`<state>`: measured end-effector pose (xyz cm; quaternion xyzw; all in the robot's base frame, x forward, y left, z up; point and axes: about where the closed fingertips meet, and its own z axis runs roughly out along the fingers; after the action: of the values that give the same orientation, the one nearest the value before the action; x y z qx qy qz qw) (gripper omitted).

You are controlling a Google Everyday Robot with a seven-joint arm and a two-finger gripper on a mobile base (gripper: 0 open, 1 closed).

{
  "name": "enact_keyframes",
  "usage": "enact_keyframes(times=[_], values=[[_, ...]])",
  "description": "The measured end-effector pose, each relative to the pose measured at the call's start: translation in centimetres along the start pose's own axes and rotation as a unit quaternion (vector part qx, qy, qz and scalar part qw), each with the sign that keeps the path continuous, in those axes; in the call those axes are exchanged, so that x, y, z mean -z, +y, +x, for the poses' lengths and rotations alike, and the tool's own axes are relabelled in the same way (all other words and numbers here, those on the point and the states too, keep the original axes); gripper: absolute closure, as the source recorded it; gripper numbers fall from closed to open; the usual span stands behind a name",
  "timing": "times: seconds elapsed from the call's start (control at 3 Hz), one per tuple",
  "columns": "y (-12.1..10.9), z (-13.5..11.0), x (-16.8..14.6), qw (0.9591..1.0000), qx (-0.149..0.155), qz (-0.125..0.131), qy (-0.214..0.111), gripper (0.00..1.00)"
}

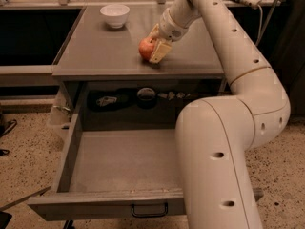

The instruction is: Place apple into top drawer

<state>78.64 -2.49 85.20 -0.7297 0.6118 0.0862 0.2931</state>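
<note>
The red-orange apple is on or just above the grey tabletop, near its front edge. My gripper comes down from the upper right. Its pale fingers sit on either side of the apple and are closed on it. The top drawer is pulled fully out below the tabletop, and the part of its grey floor that shows is bare. Its front panel carries a small dark handle at the bottom of the view. My arm covers the drawer's right side.
A white bowl stands at the back left of the tabletop. Small dark items lie in the cavity behind the drawer. My large white arm fills the right foreground. Speckled floor lies on both sides.
</note>
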Motion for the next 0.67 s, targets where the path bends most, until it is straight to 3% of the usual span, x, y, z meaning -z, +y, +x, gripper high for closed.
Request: enact_keyframes(times=[0.33,0.67], values=[[-0.6,-1.0,3.4,0.9986,-0.014,0.05,-0.009,1.0],[-0.1,-3.5,11.7,0.9885,-0.036,0.142,-0.039,1.0]])
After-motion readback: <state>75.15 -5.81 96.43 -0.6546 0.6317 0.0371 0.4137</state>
